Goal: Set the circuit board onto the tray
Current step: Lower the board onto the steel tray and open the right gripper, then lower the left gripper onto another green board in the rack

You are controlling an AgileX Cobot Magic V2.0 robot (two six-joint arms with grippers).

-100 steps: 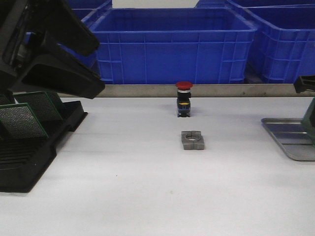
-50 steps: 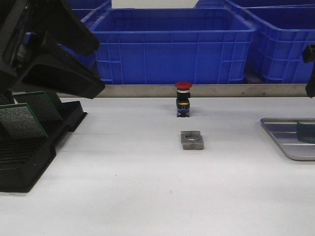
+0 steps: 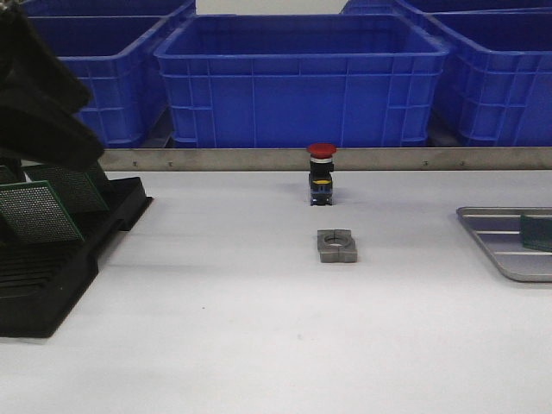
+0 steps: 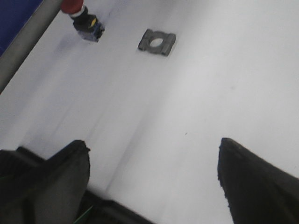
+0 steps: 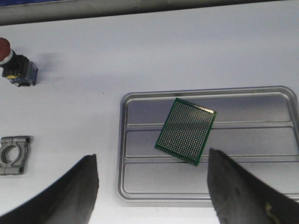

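Note:
The silver-grey tray lies at the table's right edge. A green perforated circuit board lies flat in it. The right wrist view shows the board lying skewed across the tray's ridged bottom. My right gripper hangs open and empty above the tray, its fingers clear of the board; it is out of the front view. My left gripper is open and empty over the table beside the black rack. The left arm shows at the far left.
The black slotted rack at the left holds more green boards. A red push button and a grey metal block stand mid-table. Blue bins line the back behind a metal rail.
My right gripper let go of the board onto the tray, then rose out of the front view. My left arm pulled back toward the left edge.

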